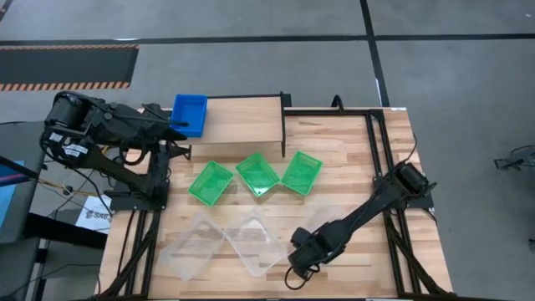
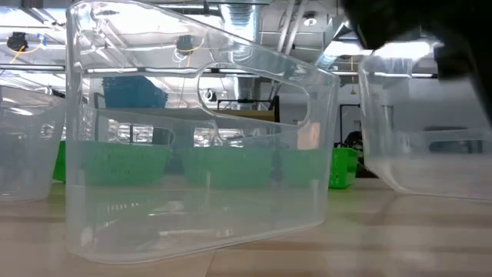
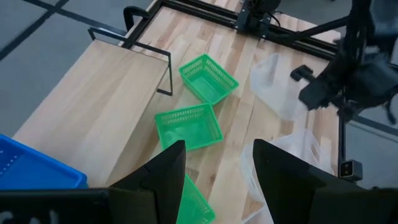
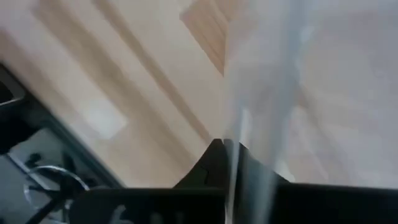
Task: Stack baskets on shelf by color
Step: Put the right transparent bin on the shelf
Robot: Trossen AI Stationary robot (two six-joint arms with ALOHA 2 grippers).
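Observation:
A blue basket (image 1: 189, 114) sits on the left end of the wood-topped shelf (image 1: 242, 125); whether others are nested in it, I cannot tell. Three green baskets (image 1: 211, 181) (image 1: 257, 174) (image 1: 302, 172) lie in a row on the table before the shelf. Two clear baskets (image 1: 188, 247) (image 1: 255, 242) lie near the front edge. My left gripper (image 3: 217, 180) is open and empty beside the blue basket (image 3: 31, 171). My right gripper (image 1: 299, 255) is shut on a third clear basket (image 1: 324, 219), which shows at the right of the low view (image 2: 430, 146). My right gripper pinches one side wall (image 4: 249, 124) of the clear basket between its two fingers, at the wall's upper edge. The fingers (image 2: 415, 31) come from above. The basket sits tilted below them; whether its bottom is clear of the table, I cannot tell.
A black metal frame (image 1: 372, 150) lies on the right part of the table, and the right arm's base (image 1: 410, 180) stands on it. The shelf's right end has a black upright (image 1: 282, 125). Bare shelf top lies right of the blue basket.

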